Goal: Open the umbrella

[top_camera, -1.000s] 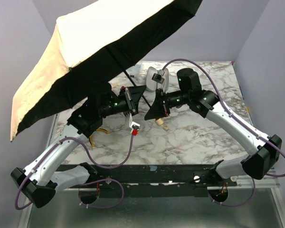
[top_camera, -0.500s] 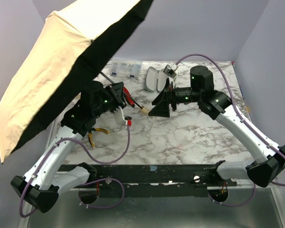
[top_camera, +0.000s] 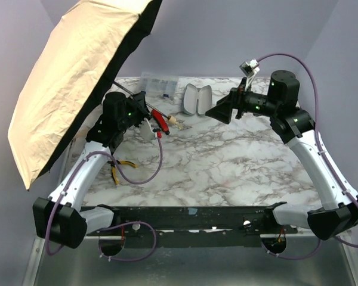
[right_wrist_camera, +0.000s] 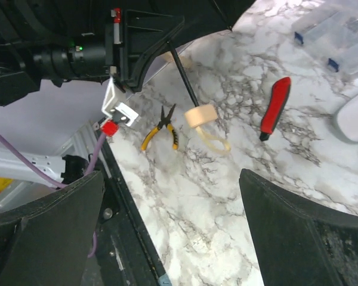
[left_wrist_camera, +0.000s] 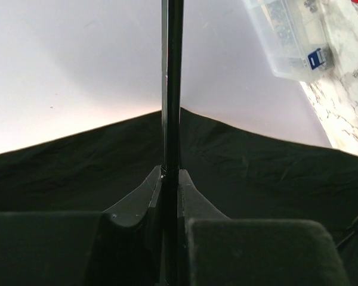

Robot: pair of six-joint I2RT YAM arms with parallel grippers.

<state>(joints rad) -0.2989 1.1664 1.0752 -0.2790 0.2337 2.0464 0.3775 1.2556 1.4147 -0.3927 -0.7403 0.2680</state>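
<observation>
The umbrella (top_camera: 77, 71) is open at ten o'clock over the table (top_camera: 227, 173), its shaft (left_wrist_camera: 170, 89) clamped in the left gripper (left_wrist_camera: 169, 193). At two o'clock, the right gripper (right_wrist_camera: 173, 226) has its fingers wide apart, apparently empty.

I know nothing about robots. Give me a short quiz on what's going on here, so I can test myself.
1. True or false: the umbrella is open.
2. Which gripper clamps the shaft? A) left B) right C) both
3. Fill in: the right gripper is ___, holding nothing.

Key
1. True: the canopy is spread.
2. A: the left gripper is shut on it.
3. open
</observation>
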